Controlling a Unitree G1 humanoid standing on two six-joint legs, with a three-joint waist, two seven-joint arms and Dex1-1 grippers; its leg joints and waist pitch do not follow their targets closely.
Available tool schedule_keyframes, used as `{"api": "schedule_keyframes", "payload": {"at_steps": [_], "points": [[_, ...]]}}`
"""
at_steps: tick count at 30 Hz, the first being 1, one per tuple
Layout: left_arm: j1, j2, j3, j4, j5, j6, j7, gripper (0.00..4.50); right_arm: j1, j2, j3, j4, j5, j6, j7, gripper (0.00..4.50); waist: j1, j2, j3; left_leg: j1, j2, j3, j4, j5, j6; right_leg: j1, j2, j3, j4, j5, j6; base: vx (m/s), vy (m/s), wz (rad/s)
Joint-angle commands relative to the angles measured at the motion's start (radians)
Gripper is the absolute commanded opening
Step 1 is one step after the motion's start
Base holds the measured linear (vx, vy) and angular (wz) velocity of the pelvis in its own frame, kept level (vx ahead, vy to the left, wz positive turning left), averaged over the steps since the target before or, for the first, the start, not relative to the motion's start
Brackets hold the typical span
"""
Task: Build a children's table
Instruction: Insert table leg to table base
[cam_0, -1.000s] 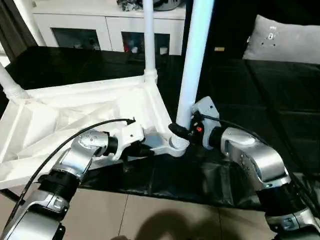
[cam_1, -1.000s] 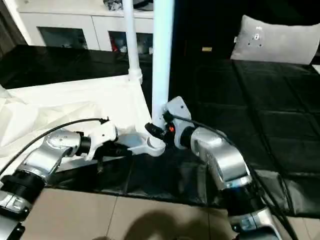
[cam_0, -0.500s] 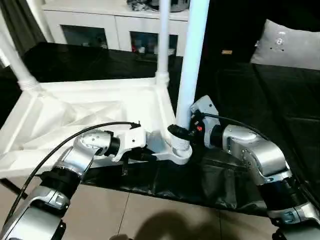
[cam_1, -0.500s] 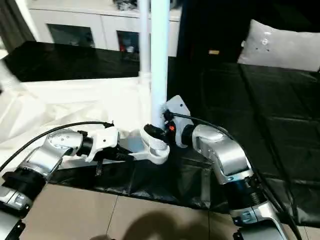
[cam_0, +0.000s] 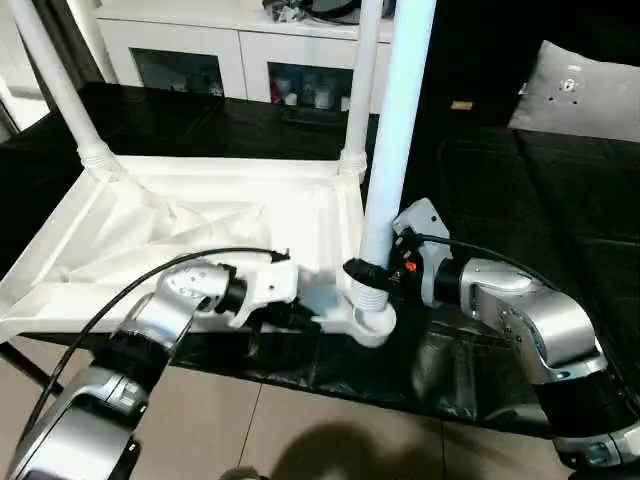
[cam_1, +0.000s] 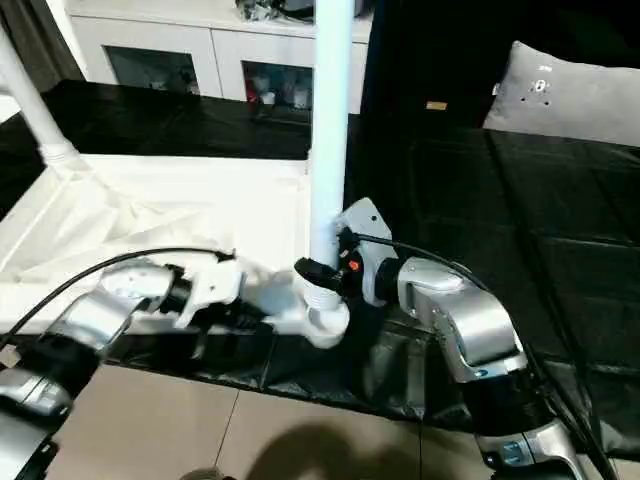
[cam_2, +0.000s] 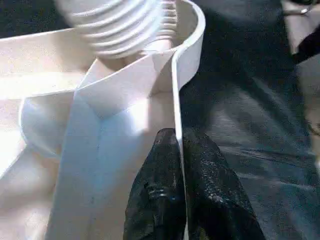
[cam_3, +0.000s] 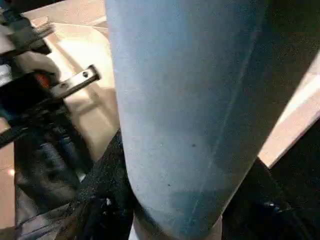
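Two grips matter: keep your left end effector (cam_0: 300, 318) pinching the tabletop rim (cam_2: 175, 85) while your right end effector (cam_0: 362, 272), clamped on the leg (cam_0: 392, 160), turns it squarely into the corner socket (cam_0: 366, 320).

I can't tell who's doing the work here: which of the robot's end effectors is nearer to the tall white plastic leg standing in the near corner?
Right. The right end effector grips the tall white plastic leg just above its socket. The left end effector is beside it, pinching the tabletop's rim.
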Motion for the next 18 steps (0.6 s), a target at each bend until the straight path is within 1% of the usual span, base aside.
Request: {"api": "schedule_keyframes", "payload": {"at_steps": [1, 2, 4, 5, 6, 8, 11, 15, 16, 18], "points": [[-0.022, -0.005, 0.036, 0.025, -0.009, 0.025, 0.029, 0.00, 0.008, -0.006, -0.013, -0.020, 0.009, 0.019, 0.002, 1.88, -0.006, 0.000, -0.059, 0.003, 0.012, 0.001, -0.072, -0.232, -0.029, 0.054, -0.045, 0.044, -0.078, -0.271, -0.151, 0.000, 0.000, 0.00], [-0.021, -0.010, 0.056, 0.014, -0.042, 0.064, 0.012, 0.00, 0.005, -0.006, -0.013, -0.020, 0.009, 0.020, 0.001, 1.88, -0.011, -0.002, -0.059, 0.000, 0.013, -0.001, -0.074, -0.226, -0.030, 0.055, -0.045, 0.043, -0.078, -0.282, -0.147, 0.000, 0.000, 0.00], [-0.019, -0.006, 0.060, 0.003, -0.049, 0.095, 0.009, 0.00, 0.000, -0.005, -0.014, -0.020, 0.009, 0.020, -0.001, 1.88, -0.016, -0.003, -0.058, -0.001, 0.013, -0.001, -0.074, -0.225, -0.029, 0.053, -0.044, 0.043, -0.078, -0.283, -0.152, 0.000, 0.000, 0.00], [-0.018, -0.001, 0.057, 0.001, -0.045, 0.092, 0.007, 0.00, -0.002, -0.004, -0.015, -0.020, 0.010, 0.021, -0.003, 1.88, -0.017, -0.003, -0.059, -0.002, 0.013, -0.002, -0.074, -0.224, -0.028, 0.054, -0.044, 0.042, -0.078, -0.285, -0.153, 0.000, 0.000, 0.00], [-0.018, 0.001, 0.056, 0.001, -0.044, 0.090, 0.005, 0.00, -0.003, -0.003, -0.015, -0.021, 0.011, 0.021, -0.003, 1.88, -0.018, -0.003, -0.060, -0.001, 0.013, -0.001, -0.073, -0.220, -0.025, 0.053, -0.044, 0.043, -0.078, -0.278, -0.154, 0.000, 0.000, 0.00], [-0.017, 0.003, 0.058, 0.004, -0.046, 0.097, 0.004, 0.00, -0.006, 0.000, -0.014, -0.016, 0.010, 0.019, -0.005, 1.88, -0.020, -0.001, -0.061, 0.000, 0.013, 0.000, -0.072, -0.210, -0.020, 0.052, -0.043, 0.044, -0.076, -0.247, -0.167, 0.000, 0.000, 0.00], [-0.022, 0.005, 0.059, 0.028, -0.038, 0.086, -0.001, 0.00, -0.015, 0.006, 0.003, 0.012, -0.002, 0.003, -0.007, 1.88, -0.021, -0.003, -0.061, 0.000, 0.013, 0.001, -0.071, -0.208, -0.018, 0.051, -0.043, 0.044, -0.076, -0.238, -0.172, 0.000, 0.000, 0.00], [-0.020, 0.005, 0.061, 0.020, -0.034, 0.094, 0.001, 0.00, -0.023, 0.016, 0.010, 0.019, -0.002, 0.007, -0.009, 1.88, -0.022, -0.001, -0.059, 0.001, 0.014, 0.001, -0.072, -0.219, -0.019, 0.050, -0.043, 0.044, -0.077, -0.255, -0.172, 0.000, 0.000, 0.00], [-0.021, 0.006, 0.059, 0.022, -0.029, 0.094, 0.009, 0.00, -0.027, 0.019, 0.014, 0.020, -0.003, 0.010, -0.008, 1.88, -0.023, -0.004, -0.059, 0.000, 0.014, 0.001, -0.072, -0.220, -0.017, 0.050, -0.043, 0.043, -0.078, -0.260, -0.170, 0.000, 0.000, 0.00], [-0.023, 0.007, 0.057, 0.025, -0.024, 0.091, 0.017, 0.00, -0.029, 0.019, 0.015, 0.021, -0.003, 0.012, -0.008, 1.88, -0.023, -0.002, -0.058, 0.001, 0.014, 0.001, -0.073, -0.228, -0.019, 0.049, -0.044, 0.043, -0.080, -0.284, -0.163, 0.000, 0.000, 0.00]]}}
